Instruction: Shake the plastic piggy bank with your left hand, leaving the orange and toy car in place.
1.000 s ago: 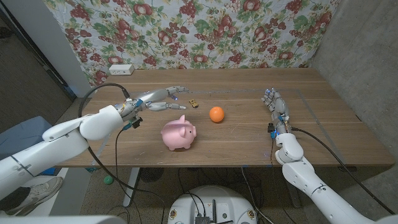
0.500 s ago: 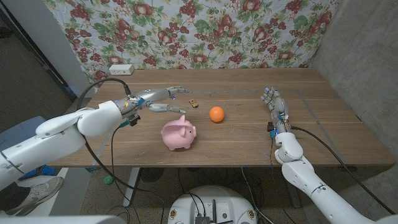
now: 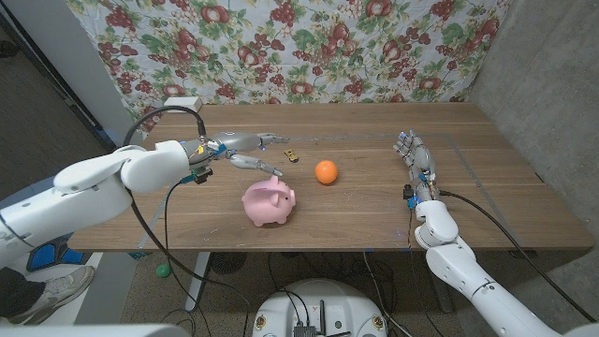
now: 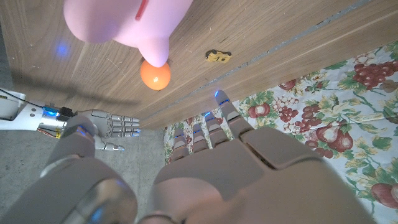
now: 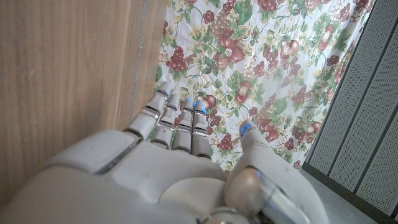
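A pink plastic piggy bank (image 3: 270, 203) stands on the wooden table (image 3: 356, 201) near its front edge; it looms close in the left wrist view as the piggy bank (image 4: 124, 25). My left hand (image 3: 245, 150) hovers open just behind and above it, fingers spread, holding nothing. The orange (image 3: 325, 171) lies to the right of the pig, also seen as the orange (image 4: 155, 74). A small yellow toy car (image 3: 292, 154) sits behind the orange, seen too as the toy car (image 4: 217, 57). My right hand (image 3: 414, 154) stays open at the table's right side, fingers extended.
A white box (image 3: 181, 104) sits at the table's far left corner. A floral cloth (image 3: 299, 47) hangs behind the table. A grey wall (image 3: 552, 84) stands close on the right.
My left arm has swung up and inward, bringing the hand a little closer over the piggy bank. The pig, orange, car and right hand have not moved.
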`<state>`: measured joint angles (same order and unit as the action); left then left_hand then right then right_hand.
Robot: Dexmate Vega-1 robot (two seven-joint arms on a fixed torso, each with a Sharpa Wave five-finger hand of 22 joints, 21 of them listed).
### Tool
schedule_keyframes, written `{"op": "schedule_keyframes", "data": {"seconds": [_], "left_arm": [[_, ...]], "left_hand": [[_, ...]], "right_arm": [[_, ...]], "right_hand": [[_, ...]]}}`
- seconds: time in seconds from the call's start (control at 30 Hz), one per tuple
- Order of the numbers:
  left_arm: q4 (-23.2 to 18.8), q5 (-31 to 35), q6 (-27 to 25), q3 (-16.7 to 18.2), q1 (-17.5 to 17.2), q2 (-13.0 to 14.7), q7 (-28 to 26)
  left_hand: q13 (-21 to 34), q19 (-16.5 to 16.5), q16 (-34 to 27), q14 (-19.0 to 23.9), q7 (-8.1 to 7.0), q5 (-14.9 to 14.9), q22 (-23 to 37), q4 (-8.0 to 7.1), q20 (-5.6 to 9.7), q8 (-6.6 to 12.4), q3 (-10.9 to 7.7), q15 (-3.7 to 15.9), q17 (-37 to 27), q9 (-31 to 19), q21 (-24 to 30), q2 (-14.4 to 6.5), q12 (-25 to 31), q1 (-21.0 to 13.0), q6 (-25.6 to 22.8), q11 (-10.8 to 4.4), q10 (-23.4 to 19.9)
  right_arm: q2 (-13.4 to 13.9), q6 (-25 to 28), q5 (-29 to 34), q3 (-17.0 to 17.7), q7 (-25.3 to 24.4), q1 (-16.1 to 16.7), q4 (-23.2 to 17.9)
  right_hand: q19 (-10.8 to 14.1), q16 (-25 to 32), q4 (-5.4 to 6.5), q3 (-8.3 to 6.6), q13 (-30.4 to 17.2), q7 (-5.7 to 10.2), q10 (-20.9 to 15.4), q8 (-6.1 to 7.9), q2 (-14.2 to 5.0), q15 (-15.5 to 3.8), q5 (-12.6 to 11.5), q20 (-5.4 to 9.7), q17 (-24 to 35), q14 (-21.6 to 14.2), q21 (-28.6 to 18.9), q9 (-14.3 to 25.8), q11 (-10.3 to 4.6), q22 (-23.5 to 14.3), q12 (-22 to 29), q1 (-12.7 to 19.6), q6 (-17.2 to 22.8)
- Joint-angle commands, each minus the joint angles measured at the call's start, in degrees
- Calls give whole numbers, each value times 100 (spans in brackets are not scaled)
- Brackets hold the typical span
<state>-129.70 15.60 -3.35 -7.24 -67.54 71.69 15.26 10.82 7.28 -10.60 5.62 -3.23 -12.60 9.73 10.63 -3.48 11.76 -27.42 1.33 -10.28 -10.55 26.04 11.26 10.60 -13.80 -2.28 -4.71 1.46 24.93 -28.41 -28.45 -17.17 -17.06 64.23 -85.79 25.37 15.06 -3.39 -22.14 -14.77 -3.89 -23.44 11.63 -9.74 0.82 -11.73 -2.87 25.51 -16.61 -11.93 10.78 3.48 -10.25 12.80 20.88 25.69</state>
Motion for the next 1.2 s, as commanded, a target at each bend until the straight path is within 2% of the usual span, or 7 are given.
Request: {"op": "schedule_keyframes", "data": {"seconds": [0.03,0.13,0.2,0.3,0.53,0.87,1.2], "left_arm": [[-437,529,-629,-574,661,262,632],[-564,647,-779,-710,826,304,859],[-422,586,-194,-847,1083,391,1039],[-508,634,-294,-843,1086,429,1116],[-799,848,-757,-773,879,585,1155],[-1203,1324,-1502,-632,420,867,1002],[-1530,2241,-2316,-932,253,796,1142]], "left_hand": [[7,2,-9,-23,62,-55,16,-11,19,45,62,31,-6,-23,-36,7,25,-110,-14,-131,-19],[8,-1,-2,-51,-13,-92,16,-9,23,33,138,56,-6,-22,-88,7,38,-189,52,-57,-33],[10,-38,-5,-68,-210,-143,16,-10,36,46,252,51,-6,-23,-170,14,66,-292,69,52,-98],[11,-101,6,-109,-253,-165,15,-12,35,55,309,34,-6,-24,-227,16,81,-338,67,77,-140],[15,-84,6,-198,183,-239,15,-23,82,83,548,48,-5,-28,-351,20,106,-493,67,124,-253],[17,-69,8,-231,249,-262,16,-27,97,122,655,42,-4,-31,-406,10,84,-571,0,151,-229],[19,47,2,-240,268,-273,19,-30,77,122,720,16,-2,-33,-411,-14,75,-654,28,174,-216]], "right_arm": [[40,46,29,48,-76,128,-120],[33,43,16,50,-66,133,-112],[31,36,20,51,-66,137,-111],[20,-3,21,57,-56,136,-100],[40,28,62,54,-61,121,-141],[56,91,86,31,-54,100,-187],[90,121,82,43,-44,111,-240]], "right_hand": [[49,41,42,-7,-23,-10,-68,-2,1,2,-2,-1,16,-46,-43,35,24,-18,37,-60,39],[49,43,47,-5,-26,-9,-65,-3,2,-5,1,-3,17,-52,-42,35,21,-18,36,-73,37],[52,43,50,-4,-27,-12,-64,-4,3,-1,3,-8,17,-54,-43,35,22,-18,36,-80,36],[54,44,54,-2,-30,-13,-71,-5,5,-6,6,-8,18,-58,-43,35,25,-18,39,-92,34],[61,46,62,2,-34,-13,-72,-6,8,0,11,-12,19,-65,-44,35,20,-18,39,-115,34],[69,48,76,5,-40,-5,-79,-11,8,11,19,-15,19,-76,-45,35,33,-18,40,-154,23],[77,47,84,6,-47,-2,-82,-14,8,8,25,-18,20,-81,-45,35,23,-18,41,-185,13]]}}
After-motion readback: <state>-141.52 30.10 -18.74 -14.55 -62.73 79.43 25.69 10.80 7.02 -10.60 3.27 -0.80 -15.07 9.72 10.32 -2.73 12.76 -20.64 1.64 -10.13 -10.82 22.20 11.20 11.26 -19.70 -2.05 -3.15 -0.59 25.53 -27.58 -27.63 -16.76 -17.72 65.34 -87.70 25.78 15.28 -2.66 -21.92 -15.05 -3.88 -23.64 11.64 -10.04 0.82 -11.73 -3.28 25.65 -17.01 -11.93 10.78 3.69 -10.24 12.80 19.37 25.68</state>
